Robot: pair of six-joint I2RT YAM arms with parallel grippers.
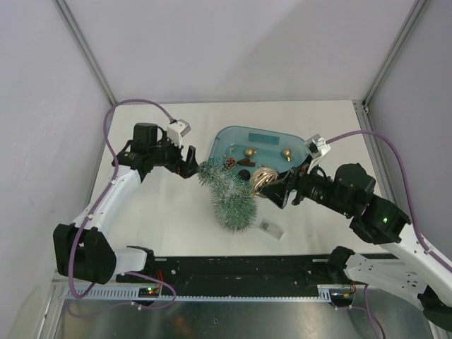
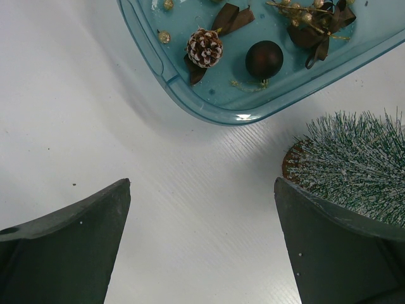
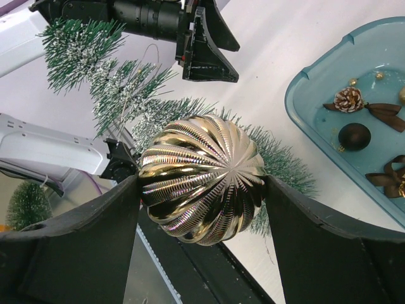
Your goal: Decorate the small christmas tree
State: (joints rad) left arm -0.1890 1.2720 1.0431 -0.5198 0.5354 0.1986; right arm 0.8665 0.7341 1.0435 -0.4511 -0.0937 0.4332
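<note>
The small christmas tree [image 1: 229, 198] lies tilted on the white table, base towards the left arm, tip towards the near edge. It also shows in the left wrist view [image 2: 361, 164] and the right wrist view [image 3: 120, 88]. My right gripper [image 1: 273, 189] is shut on a ribbed gold ball ornament [image 3: 202, 180], which it holds just right of the tree [image 1: 262, 179]. My left gripper [image 1: 189, 169] is open beside the tree's base. Only bare table lies between its fingers [image 2: 76, 240], and the tree is outside the right one.
A teal tub [image 1: 258, 128] behind the tree holds a pinecone [image 2: 204, 47], a dark brown ball [image 2: 264, 59], brown bows and small gold ornaments. A small clear plastic piece [image 1: 270, 228] lies near the front edge. The black base rail [image 1: 240, 272] runs along the near side.
</note>
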